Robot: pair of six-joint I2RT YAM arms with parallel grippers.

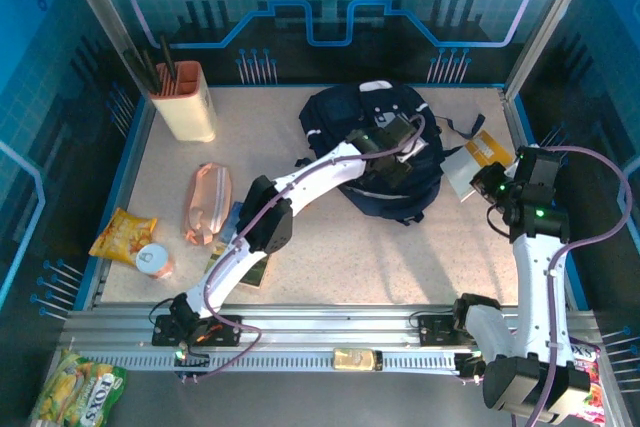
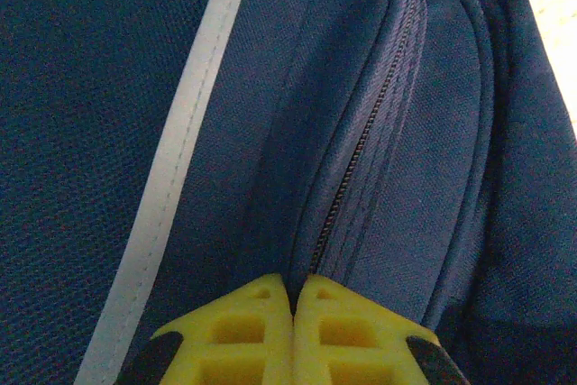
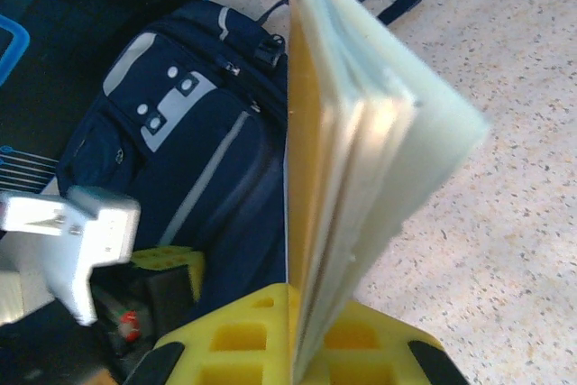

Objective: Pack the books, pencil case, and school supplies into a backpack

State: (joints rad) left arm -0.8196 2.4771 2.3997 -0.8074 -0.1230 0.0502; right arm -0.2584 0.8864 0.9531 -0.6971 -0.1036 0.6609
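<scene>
The navy backpack lies at the back centre of the table, and it also shows on the left of the right wrist view. My left gripper rests on the backpack, shut, with its yellow tips pinching a fold of fabric beside the closed zipper. To the backpack's right, my right gripper is shut on the white-and-orange notebook, held edge-on above the table. The pink pencil case lies at the left. Another of the books lies partly under my left arm.
A beige holder with pencils stands at the back left. A yellow snack bag and a small can lie near the left edge. Dark and blue walls ring the table; a metal rail runs along the front.
</scene>
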